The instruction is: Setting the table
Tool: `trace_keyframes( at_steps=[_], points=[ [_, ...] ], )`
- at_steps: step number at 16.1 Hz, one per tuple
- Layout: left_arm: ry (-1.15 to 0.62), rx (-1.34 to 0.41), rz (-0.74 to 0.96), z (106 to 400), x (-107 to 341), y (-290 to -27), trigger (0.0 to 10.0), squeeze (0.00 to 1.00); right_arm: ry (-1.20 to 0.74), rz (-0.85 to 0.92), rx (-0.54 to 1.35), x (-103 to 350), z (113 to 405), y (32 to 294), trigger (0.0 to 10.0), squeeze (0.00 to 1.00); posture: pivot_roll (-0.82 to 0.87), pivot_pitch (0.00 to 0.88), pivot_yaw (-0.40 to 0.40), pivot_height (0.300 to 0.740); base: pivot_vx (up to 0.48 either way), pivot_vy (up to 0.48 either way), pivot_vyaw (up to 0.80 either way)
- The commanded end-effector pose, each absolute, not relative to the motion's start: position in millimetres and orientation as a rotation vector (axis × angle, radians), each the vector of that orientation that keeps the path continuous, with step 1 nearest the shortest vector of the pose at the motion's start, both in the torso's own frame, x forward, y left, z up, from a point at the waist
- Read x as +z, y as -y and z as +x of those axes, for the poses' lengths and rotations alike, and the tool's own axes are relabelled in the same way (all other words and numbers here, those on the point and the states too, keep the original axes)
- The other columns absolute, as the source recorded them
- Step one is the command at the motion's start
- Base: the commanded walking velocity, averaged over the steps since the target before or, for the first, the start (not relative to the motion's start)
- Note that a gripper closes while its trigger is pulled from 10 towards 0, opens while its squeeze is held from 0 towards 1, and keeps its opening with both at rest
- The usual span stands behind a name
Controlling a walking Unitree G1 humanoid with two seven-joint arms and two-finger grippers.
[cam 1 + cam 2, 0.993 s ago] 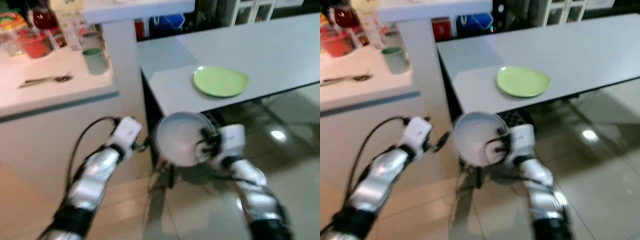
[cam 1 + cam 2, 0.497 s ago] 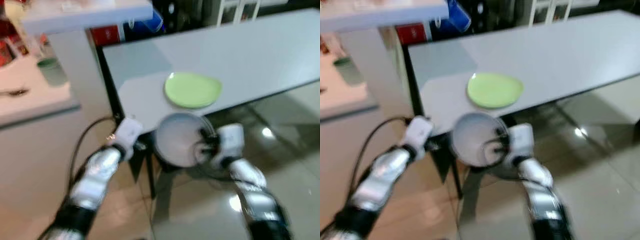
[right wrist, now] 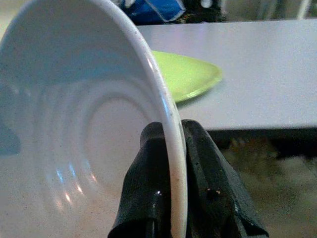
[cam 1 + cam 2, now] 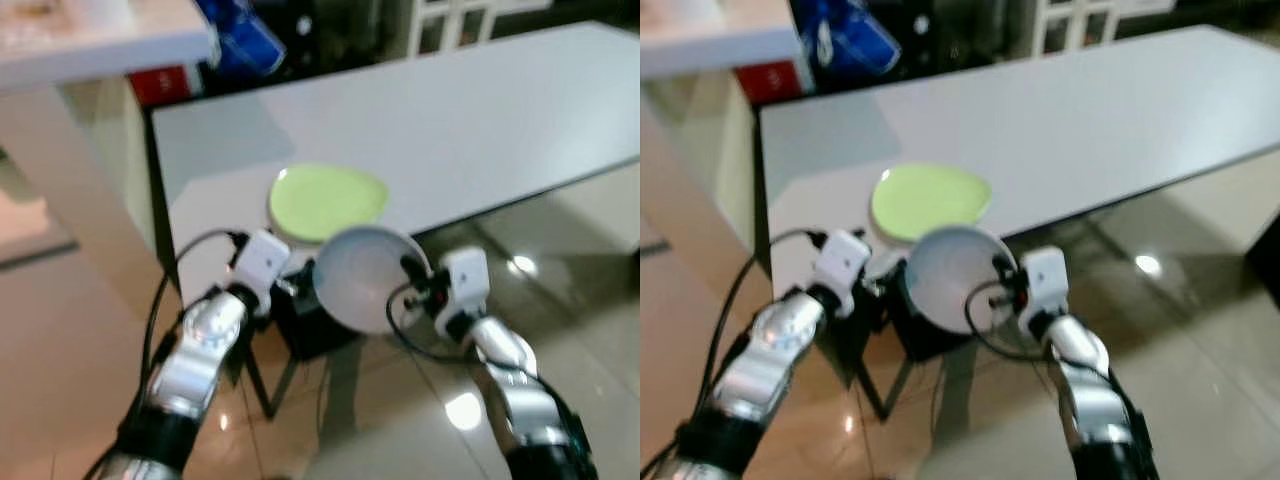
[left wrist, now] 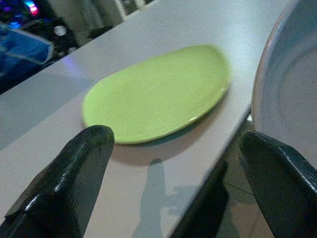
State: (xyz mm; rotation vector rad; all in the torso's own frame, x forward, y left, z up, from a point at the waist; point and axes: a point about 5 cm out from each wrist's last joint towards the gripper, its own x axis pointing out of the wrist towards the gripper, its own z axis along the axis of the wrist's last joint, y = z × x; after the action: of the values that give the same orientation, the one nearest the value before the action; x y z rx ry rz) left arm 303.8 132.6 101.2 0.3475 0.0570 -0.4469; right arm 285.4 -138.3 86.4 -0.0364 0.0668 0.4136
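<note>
Near the table's front edge lies the green plate; the white bowl hangs off it. Left gripper gapes empty. Right gripper pinches the tilted rim, which might slip.

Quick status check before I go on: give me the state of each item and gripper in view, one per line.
White bowl: held by its rim, tipped on edge, empty, off the table.
Green plate: flat on the table near its front edge, empty.
Right gripper: shut on the bowl's rim, one finger on each side.
Left gripper: open, empty, fingers spread, pointing at the plate.
Table: bare apart from the plate.
</note>
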Motion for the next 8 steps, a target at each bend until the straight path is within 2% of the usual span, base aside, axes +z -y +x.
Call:
trace_keyframes(
  at_steps=[1, 4, 8],
  points=[
    [-0.052, -0.434, 0.341, 305, 103, -133, 10.0, 0.00, 0.019, -0.054, 0.515, 106, 289, 118, 0.0, 0.00, 0.02, 0.000, 0.081, 0.740, 0.000, 0.000, 0.00],
    [-0.051, -0.438, 0.335, 306, 104, -132, 10.0, 0.00, 0.069, -0.064, 0.555, 122, 294, 113, 0.0, 0.00, 0.01, 0.000, 0.084, 0.740, 0.000, 0.000, 0.00],
    [-0.047, -0.461, 0.337, 305, 104, -126, 10.0, 0.00, 0.215, 0.078, 0.626, 177, 314, 87, 0.0, 0.00, 0.02, 0.000, 0.087, 0.740, 0.000, 0.000, 0.00]
  ],
)
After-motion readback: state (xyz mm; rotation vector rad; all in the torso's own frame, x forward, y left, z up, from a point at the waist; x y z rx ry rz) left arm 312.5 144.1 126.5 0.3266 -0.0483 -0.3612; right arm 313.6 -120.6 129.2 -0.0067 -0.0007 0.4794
